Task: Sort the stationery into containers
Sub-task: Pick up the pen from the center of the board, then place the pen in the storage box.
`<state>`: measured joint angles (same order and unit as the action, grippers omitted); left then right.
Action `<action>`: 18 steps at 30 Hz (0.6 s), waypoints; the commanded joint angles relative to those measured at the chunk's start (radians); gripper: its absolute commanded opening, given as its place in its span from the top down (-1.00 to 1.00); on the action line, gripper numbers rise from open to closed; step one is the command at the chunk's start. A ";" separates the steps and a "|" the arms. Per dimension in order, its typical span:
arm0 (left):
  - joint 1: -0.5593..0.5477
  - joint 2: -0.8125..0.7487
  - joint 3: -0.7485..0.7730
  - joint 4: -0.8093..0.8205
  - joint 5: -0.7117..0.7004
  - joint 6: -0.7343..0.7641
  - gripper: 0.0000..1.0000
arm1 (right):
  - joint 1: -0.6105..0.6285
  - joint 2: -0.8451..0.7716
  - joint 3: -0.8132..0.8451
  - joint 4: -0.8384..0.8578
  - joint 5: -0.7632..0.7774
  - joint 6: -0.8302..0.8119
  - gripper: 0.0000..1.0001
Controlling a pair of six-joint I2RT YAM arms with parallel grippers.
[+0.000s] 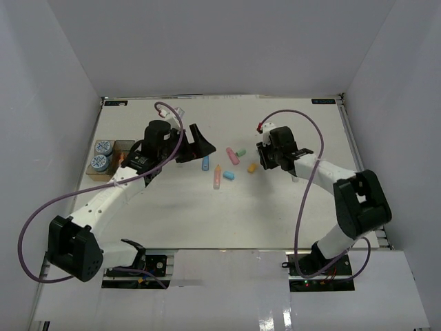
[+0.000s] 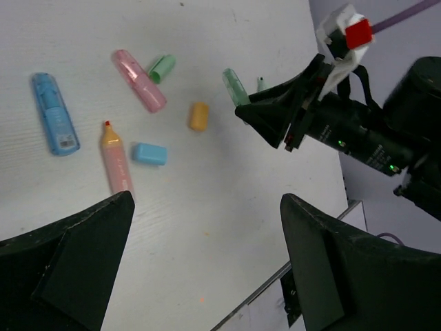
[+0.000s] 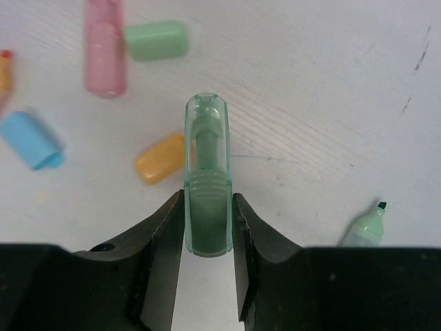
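My right gripper (image 3: 207,200) is shut on a clear green marker piece (image 3: 207,158), held low over the table; it also shows in the top view (image 1: 264,157). Beside it lie an orange cap (image 3: 160,157), a blue cap (image 3: 31,141), a pink piece (image 3: 105,48), a green cap (image 3: 155,40) and an uncapped mint marker (image 3: 365,224). My left gripper (image 2: 207,198) is open and empty above the table (image 1: 196,147), near a blue marker (image 2: 55,114) and an orange-tipped pink marker (image 2: 116,158). Two blue-and-white rolls (image 1: 102,155) sit in the tan bin (image 1: 93,172) at far left.
A further bin (image 1: 126,145) stands next to the tan one, partly hidden by my left arm. White walls close in the table on three sides. Purple cables loop off both arms. The table's near edge (image 2: 303,258) shows in the left wrist view.
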<state>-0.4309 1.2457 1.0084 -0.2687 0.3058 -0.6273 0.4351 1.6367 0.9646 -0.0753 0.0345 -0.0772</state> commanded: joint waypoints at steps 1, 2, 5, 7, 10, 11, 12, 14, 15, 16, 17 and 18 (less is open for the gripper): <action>-0.081 0.033 0.021 0.134 -0.075 -0.101 -0.96 | 0.074 -0.194 -0.041 0.086 0.004 0.063 0.46; -0.101 0.046 0.027 0.146 -0.105 -0.110 -0.96 | 0.091 -0.230 -0.058 0.106 0.001 0.100 0.45; -0.166 0.106 0.064 0.190 -0.148 -0.135 -0.96 | 0.148 -0.345 -0.127 0.179 -0.016 0.163 0.44; -0.219 0.145 0.097 0.209 -0.178 -0.141 -0.96 | 0.195 -0.424 -0.162 0.221 -0.022 0.197 0.44; -0.255 0.185 0.137 0.221 -0.214 -0.137 -0.96 | 0.221 -0.466 -0.190 0.258 -0.024 0.229 0.43; -0.265 0.192 0.144 0.223 -0.229 -0.135 -0.95 | 0.226 -0.477 -0.207 0.287 -0.039 0.243 0.43; -0.282 0.196 0.145 0.232 -0.261 -0.134 -0.91 | 0.237 -0.486 -0.214 0.302 -0.062 0.260 0.43; -0.295 0.204 0.144 0.244 -0.280 -0.138 -0.87 | 0.249 -0.503 -0.231 0.330 -0.062 0.272 0.42; -0.304 0.204 0.141 0.256 -0.290 -0.141 -0.85 | 0.257 -0.506 -0.233 0.331 -0.064 0.277 0.42; -0.308 0.207 0.139 0.261 -0.290 -0.141 -0.79 | 0.261 -0.505 -0.233 0.332 -0.061 0.280 0.42; -0.312 0.215 0.139 0.261 -0.318 -0.143 -0.75 | 0.264 -0.506 -0.236 0.335 -0.061 0.281 0.42; -0.318 0.222 0.142 0.260 -0.326 -0.144 -0.70 | 0.270 -0.506 -0.239 0.342 -0.062 0.286 0.42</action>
<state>-0.7391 1.4666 1.1152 -0.0437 0.0525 -0.7620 0.6903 1.1534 0.7319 0.1726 -0.0147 0.1692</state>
